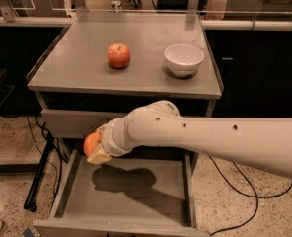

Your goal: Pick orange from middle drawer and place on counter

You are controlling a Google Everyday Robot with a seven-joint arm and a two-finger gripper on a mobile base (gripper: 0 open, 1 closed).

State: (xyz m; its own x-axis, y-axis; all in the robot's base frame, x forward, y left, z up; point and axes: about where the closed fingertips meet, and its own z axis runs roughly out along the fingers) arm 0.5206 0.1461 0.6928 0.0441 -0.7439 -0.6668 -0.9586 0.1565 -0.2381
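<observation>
The orange [91, 143] is held in my gripper [97, 147], which is shut on it. It hangs in the air above the left part of the open middle drawer [131, 194], in front of the cabinet's upper drawer front. The drawer floor below is bare and carries the arm's shadow. The counter [82, 68] lies above and behind the gripper. My white arm reaches in from the right.
A red-yellow apple [119, 56] sits left of centre on the counter. A white bowl [184, 59] sits to its right. Black cables and a stand leg [40, 174] run along the floor left of the drawer. Dark cabinets stand to the right.
</observation>
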